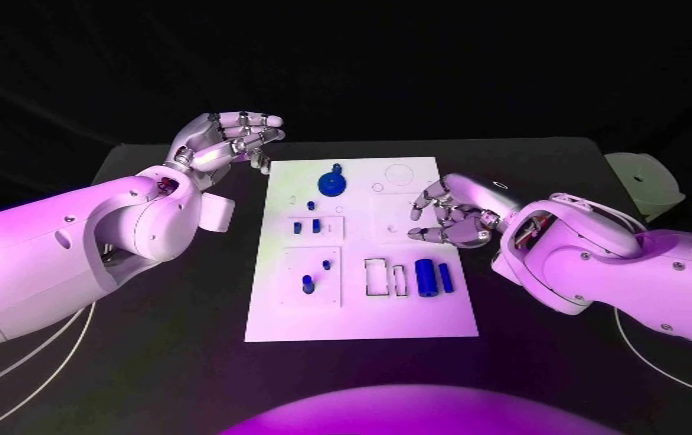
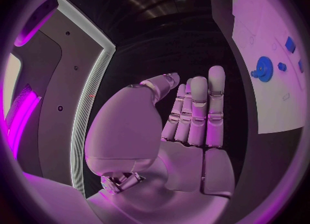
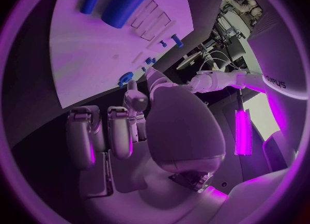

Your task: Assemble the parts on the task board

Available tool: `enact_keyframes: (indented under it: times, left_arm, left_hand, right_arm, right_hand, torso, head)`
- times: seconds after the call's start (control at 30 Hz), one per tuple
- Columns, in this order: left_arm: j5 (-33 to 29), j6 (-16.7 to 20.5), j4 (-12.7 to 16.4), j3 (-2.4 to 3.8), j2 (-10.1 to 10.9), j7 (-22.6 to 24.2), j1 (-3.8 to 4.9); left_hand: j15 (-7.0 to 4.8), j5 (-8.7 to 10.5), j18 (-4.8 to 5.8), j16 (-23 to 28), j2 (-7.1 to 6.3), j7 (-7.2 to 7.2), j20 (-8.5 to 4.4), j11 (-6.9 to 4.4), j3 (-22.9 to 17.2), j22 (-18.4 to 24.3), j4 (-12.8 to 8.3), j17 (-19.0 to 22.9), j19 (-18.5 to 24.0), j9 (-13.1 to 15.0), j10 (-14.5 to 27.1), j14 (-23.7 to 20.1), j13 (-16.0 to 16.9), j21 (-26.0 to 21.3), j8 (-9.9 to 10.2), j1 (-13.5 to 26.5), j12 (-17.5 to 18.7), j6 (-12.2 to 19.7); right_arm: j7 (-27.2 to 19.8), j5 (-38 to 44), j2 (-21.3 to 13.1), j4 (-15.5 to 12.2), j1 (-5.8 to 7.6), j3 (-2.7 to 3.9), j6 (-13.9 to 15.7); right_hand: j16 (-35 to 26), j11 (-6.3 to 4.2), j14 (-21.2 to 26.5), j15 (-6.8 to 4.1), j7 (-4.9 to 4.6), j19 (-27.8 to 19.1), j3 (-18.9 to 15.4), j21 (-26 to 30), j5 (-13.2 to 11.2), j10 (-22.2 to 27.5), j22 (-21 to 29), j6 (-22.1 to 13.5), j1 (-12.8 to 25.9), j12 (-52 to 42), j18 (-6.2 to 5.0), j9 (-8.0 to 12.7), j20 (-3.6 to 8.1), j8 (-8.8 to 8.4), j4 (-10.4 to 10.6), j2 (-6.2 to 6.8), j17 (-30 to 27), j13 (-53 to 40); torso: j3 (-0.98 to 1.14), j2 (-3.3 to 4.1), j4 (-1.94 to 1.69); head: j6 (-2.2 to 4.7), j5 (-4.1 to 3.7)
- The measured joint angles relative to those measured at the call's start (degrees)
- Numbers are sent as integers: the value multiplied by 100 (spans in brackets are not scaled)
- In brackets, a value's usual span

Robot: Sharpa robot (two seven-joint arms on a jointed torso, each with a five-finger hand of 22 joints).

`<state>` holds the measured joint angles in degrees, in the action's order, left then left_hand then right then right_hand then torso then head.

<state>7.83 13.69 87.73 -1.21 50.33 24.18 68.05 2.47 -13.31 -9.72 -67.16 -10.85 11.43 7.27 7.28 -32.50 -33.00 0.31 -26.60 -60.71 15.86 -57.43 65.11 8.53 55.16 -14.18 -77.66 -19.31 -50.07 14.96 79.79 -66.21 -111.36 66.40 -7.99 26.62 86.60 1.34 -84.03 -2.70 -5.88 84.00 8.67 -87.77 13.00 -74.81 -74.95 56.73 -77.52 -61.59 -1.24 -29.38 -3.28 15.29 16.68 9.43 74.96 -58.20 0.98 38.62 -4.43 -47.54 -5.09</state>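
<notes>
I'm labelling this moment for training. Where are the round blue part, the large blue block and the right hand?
round blue part (image 1: 333, 185), head view, its disc face.
large blue block (image 1: 426, 275), head view, its top.
right hand (image 1: 454, 215), head view, its back.

Only legible text: partial lettering "…PLUS" on the white arm (image 3: 258, 81), seen from right wrist. Nothing else readable.

Task board (image 1: 361, 300): smooth matt white plate. Blue parts (image 1: 427, 275): smooth plastic look. Table (image 1: 173, 355): matt black. Arm shell (image 1: 87, 240): glossy.

left hand (image 1: 228, 141) empty, beside task board (image 1: 361, 317) | right hand (image 1: 454, 215) empty, over board edge
</notes>
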Motion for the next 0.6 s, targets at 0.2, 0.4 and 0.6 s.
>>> enact_keyframes:
  times: [0.2, 0.4, 0.6]
  left_arm:
    - [0, -1, 10, -5, 11, -2, 0]
    - [0, -2, 24, -8, 24, -3, 1]
    - [0, -3, 34, -11, 37, -4, 1]
  left_hand:
    - [0, 0, 0, 0, 0, 0, 0, 0, 0, 0, 0, 0, 0, 0, 0, 0, 0, 0, 0, 0, 0, 0]
    - [0, 0, 0, 0, 0, 0, 0, 0, 0, 0, 0, 0, 0, 1, 0, 0, 0, 0, 0, 0, 0, 0]
    - [0, 0, 0, 0, 0, 0, 0, 0, 0, 0, 0, -1, 0, 1, -1, 0, -1, 0, 0, 0, 0, 0]
  right_arm:
    - [367, -118, -288, -200, -125, -37, -108]
    - [798, -53, -379, -344, -284, -62, -196]
    - [1097, 96, -376, -401, -436, -77, -233]
  right_hand:
    - [137, -29, 0, 0, 0, 0, -219, -193, 54, -374, 1, 1, 394, -934, 69, -117, 0, 106, 2, -20, 0, -1123]
    - [166, -32, 0, 0, 0, 0, -450, -194, 224, -494, 1, 1, 558, -1218, 87, -200, 0, 178, 8, -38, -1, -1504]
    - [166, -53, 0, 1, -1, 0, -546, -194, 319, -515, 2, 1, 635, -1246, 86, -230, -1, 216, 21, -69, -1, -1589]
  torso:
    - [6, -10, 40]
    - [1, -18, 58]
    - [-8, -23, 60]
  head:
    - [4, -47]
    - [-9, -88]
    - [-27, -119]
